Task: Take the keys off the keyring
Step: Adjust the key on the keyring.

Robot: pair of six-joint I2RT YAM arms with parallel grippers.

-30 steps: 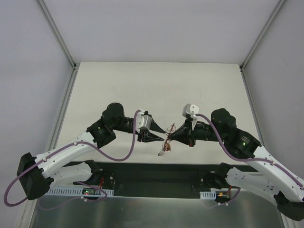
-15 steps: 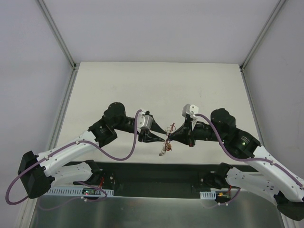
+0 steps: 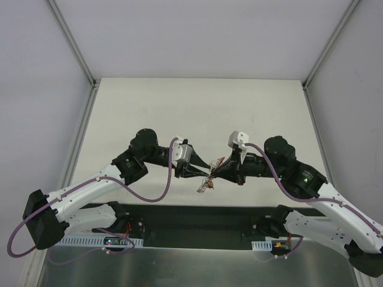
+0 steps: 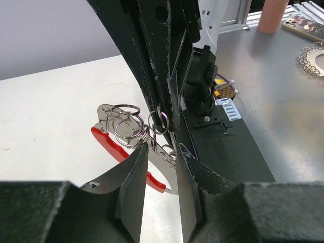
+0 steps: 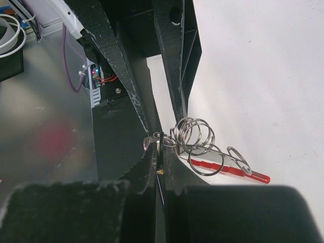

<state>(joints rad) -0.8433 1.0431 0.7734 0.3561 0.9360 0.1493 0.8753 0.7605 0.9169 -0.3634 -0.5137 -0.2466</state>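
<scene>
Hovering over the table (image 3: 197, 107), left gripper (image 3: 202, 173) jaws part-way apart around the keyring (image 3: 210, 175), hold unclear, red piece (image 4: 114, 147) beside the rings, keys (image 3: 204, 188) dangling just below both tips, right gripper (image 3: 218, 173) pinched closed on that keyring

White arms (image 3: 78, 194); black joints (image 3: 142, 143) and hands (image 3: 200, 172) (image 3: 222, 172); purple cables (image 3: 169, 173)

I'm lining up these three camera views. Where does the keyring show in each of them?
Top external: the keyring sits just below and right of centre, held up off the table.
Left wrist: left of centre, its loops above the near fingers.
Right wrist: right of centre, loops stacked like a coil.
Shared landmark: the red plastic piece under the loops in both wrist views; small but visible from above.
</scene>
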